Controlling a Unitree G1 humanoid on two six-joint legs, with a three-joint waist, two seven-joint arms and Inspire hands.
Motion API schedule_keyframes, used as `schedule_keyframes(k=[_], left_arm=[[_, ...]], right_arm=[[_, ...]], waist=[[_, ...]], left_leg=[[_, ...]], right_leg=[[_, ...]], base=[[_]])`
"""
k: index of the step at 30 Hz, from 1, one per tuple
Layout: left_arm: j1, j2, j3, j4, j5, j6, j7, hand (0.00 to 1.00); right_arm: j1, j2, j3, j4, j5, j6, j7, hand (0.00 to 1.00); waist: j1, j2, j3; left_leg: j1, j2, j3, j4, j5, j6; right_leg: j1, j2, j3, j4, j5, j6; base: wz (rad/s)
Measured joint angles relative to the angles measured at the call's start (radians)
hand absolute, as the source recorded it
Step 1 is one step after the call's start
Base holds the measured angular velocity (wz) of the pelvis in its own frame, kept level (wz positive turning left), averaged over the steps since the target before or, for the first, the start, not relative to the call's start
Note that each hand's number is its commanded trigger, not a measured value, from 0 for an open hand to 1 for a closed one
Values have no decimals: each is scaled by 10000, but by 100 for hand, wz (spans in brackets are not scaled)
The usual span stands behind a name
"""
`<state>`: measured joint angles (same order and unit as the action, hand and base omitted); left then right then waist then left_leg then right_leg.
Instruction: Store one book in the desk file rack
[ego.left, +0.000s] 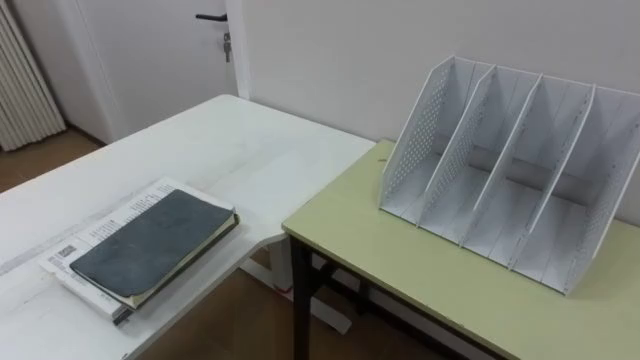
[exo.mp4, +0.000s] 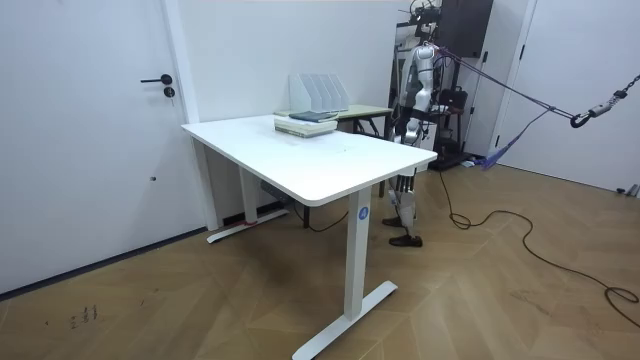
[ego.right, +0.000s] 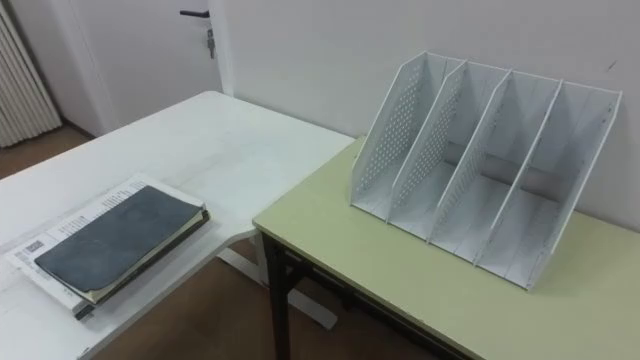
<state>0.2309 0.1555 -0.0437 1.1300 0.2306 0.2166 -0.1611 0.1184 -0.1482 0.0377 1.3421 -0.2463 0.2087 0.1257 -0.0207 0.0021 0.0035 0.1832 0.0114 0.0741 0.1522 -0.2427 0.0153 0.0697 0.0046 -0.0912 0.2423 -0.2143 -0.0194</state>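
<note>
A dark grey book (ego.left: 150, 245) (ego.right: 115, 238) lies flat on top of a larger white book (ego.left: 100, 235) at the near edge of the white desk (ego.left: 220, 150). A white perforated file rack (ego.left: 510, 165) (ego.right: 480, 160) with several empty slots stands on the pale green table (ego.left: 420, 270), against the wall. In the room view the robot stands at the far side of the white desk (exo.mp4: 310, 155), beside the books (exo.mp4: 305, 123) and the rack (exo.mp4: 317, 93); its hands cannot be made out there.
Wooden floor (ego.left: 240, 320) shows in front of where the white desk meets the green table. A white door (ego.left: 150, 50) with a dark handle is behind the desk, and a curtain hangs at the far left.
</note>
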Motion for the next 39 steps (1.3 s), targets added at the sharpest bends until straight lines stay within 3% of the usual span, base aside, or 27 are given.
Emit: schedule_keyframes(k=[20,26,33,36,39], left_arm=[[-2,-42,-6,-21,205,-31,-50,0],[-119,-14,-13,-212,704,-230,40,0],[-257,253,-79,-1703,1799,-282,478,0],[-580,260,106,-2502,1750,-886,1039,0],[-687,83,98,-3889,1869,-1158,1138,0]], right_arm=[[2,1,-3,-17,-1,-17,0,0],[-6,-2,-1,-80,-209,-297,-21,0],[-276,-31,114,-237,-444,-710,-90,0],[-393,-80,116,-259,-788,-966,-191,0],[-403,-124,109,-353,-959,-1138,-275,0]], waist=[[-8,-28,-9],[-20,-131,10],[-154,-180,57],[-149,-165,71],[-163,-161,60]], left_leg=[[12,-2,37,5,1,0],[23,-25,-12,120,2,1],[-191,-34,-219,154,-3,14],[-221,-23,-236,125,-1,15],[-236,-28,-226,122,2,14]], right_leg=[[4,8,11,-2,0,1],[82,-28,5,-15,3,6],[-31,-38,-185,-31,51,15],[-33,-16,-204,-55,73,0],[-11,-8,-165,-8,76,-1]], base=[[0],[0],[7],[3],[-3]])
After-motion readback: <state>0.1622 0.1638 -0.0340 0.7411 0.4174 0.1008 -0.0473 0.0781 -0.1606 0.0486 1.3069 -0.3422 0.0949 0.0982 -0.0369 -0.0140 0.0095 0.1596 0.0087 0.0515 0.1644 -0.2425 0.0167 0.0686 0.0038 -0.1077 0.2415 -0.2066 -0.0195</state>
